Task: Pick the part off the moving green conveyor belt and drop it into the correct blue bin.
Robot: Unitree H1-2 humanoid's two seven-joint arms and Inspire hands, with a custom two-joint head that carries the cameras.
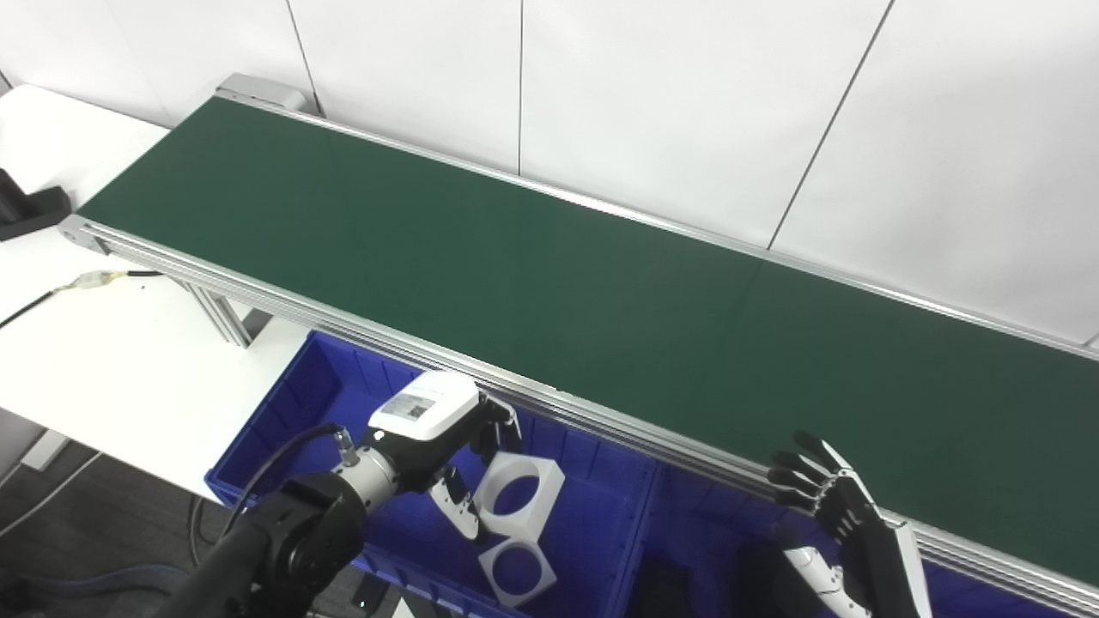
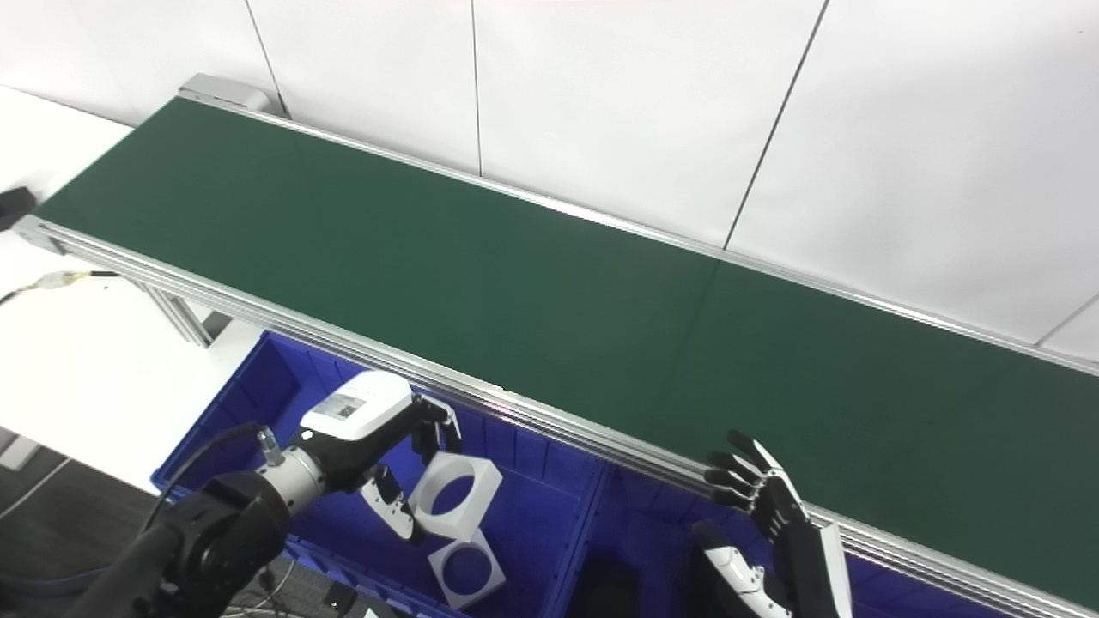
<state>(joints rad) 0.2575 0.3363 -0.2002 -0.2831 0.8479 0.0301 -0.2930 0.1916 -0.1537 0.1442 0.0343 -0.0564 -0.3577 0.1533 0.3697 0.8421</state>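
The green conveyor belt (image 1: 549, 283) runs from upper left to lower right, and no part shows on it. My left hand (image 1: 429, 438) hangs over the left blue bin (image 1: 283, 421), shut on a white square part with a round hole (image 1: 549, 474). The part sits tilted between thumb and fingers, just above the bin floor. A second white part of the same shape (image 2: 491, 590) lies flat in that bin below it. My right hand (image 1: 837, 506) is open with fingers spread, at the belt's near rail on the right.
A second blue bin (image 1: 687, 524) adjoins the first under the belt's aluminium rail (image 1: 601, 416). A white table (image 1: 103, 360) lies to the left with a cable (image 1: 86, 281) and a black object (image 1: 30, 210). White wall panels stand behind the belt.
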